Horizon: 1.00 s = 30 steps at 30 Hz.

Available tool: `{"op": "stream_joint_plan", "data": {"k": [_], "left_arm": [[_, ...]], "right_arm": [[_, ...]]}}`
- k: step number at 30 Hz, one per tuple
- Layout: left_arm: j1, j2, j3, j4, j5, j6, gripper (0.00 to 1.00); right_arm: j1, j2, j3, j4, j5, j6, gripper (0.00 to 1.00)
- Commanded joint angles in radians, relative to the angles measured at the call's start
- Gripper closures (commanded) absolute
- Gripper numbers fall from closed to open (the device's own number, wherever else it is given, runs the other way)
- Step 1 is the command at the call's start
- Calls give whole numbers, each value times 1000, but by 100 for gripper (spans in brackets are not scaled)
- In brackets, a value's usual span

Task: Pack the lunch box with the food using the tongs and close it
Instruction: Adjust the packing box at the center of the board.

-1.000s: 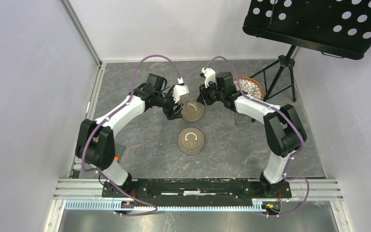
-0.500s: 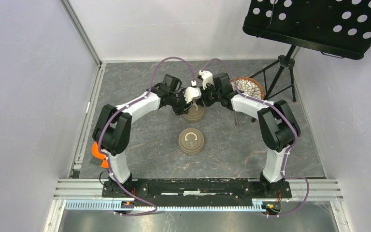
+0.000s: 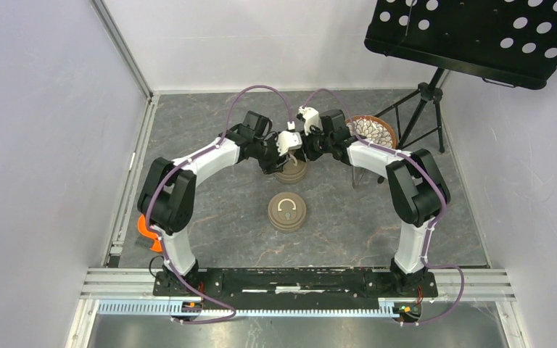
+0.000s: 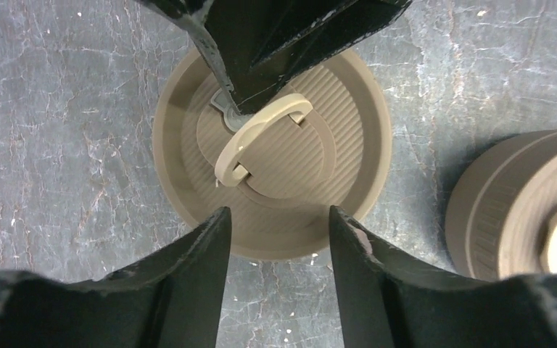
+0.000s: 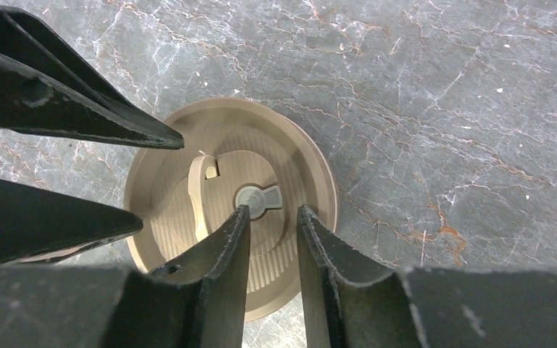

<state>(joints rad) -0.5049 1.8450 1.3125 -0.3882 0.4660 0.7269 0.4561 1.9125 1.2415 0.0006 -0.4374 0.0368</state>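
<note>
The lunch box shows as two round tan lidded tubs: a far one [image 3: 291, 172] and a near one [image 3: 287, 211]. Both grippers hang over the far tub's ribbed lid [image 4: 272, 152], whose ring handle [image 4: 261, 138] stands tilted up. My left gripper [image 4: 276, 217] is open over the lid's left rim with nothing between its fingers. My right gripper [image 5: 274, 212] has a narrow open gap, its tips at the grey knob [image 5: 257, 199] beside the handle. No food shows. A thin dark strip [image 3: 355, 178] under the right forearm may be the tongs.
A round patterned plate [image 3: 372, 130] sits behind the right arm. A black music stand [image 3: 479, 36] on a tripod [image 3: 424, 109] overhangs the back right. An orange object [image 3: 145, 228] lies at the left edge. White walls close in the grey marbled floor [image 3: 210, 210].
The left arm has swung right from beside the far tub to over it, and its jaws have narrowed. The right arm has barely moved.
</note>
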Motion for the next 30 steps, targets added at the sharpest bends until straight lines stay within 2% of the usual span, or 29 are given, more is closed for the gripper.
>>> {"op": "stream_joint_plan", "data": {"k": [1, 6, 13, 17, 21, 30], "left_arm": [[6, -97, -9, 16, 88, -30, 38], [12, -146, -18, 81, 127, -90, 31], [53, -191, -63, 194, 181, -205, 31], [64, -187, -84, 285, 181, -262, 45], [63, -140, -61, 344, 172, -323, 54], [60, -56, -41, 371, 152, -325, 60]], "right_arm": [[-7, -54, -8, 23, -32, 1, 63], [-7, -88, -10, 33, -33, -9, 52], [2, -107, -27, 14, -27, -71, 48], [7, -105, -34, 1, -15, -83, 48], [7, -105, -30, 2, -20, -83, 49], [18, -101, -42, -43, -40, -84, 42]]}}
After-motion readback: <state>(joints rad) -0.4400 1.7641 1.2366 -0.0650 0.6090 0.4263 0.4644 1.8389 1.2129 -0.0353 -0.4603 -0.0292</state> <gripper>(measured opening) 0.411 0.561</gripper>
